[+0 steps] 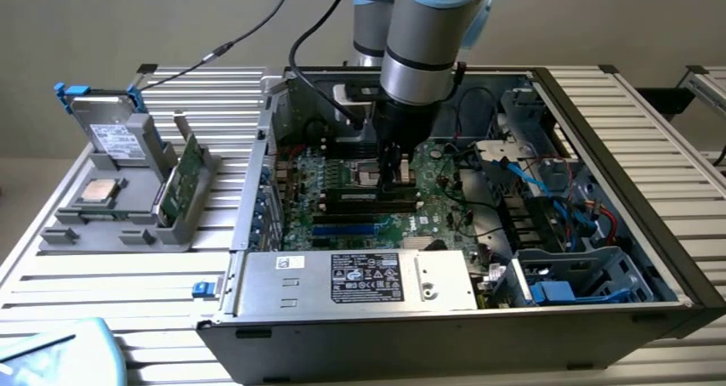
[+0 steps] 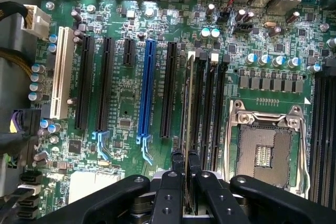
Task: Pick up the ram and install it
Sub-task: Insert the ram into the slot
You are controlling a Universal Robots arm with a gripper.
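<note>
Slots [image 2: 209, 108] beside the ram [image 2: 186, 124] apparently free; cables [image 1: 532, 176] near.

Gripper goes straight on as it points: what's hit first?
The ram it grips would meet the memory slot beside the empty CPU socket first, before the gripper reaches the motherboard. Depth is unclear; it may already touch.

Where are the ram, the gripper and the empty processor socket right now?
ram [image 2: 187, 98], wrist view, its long narrow edge.
gripper [image 2: 185, 157], wrist view, midway between its fingertips.
processor socket [image 2: 264, 153], wrist view, its open centre.
</note>
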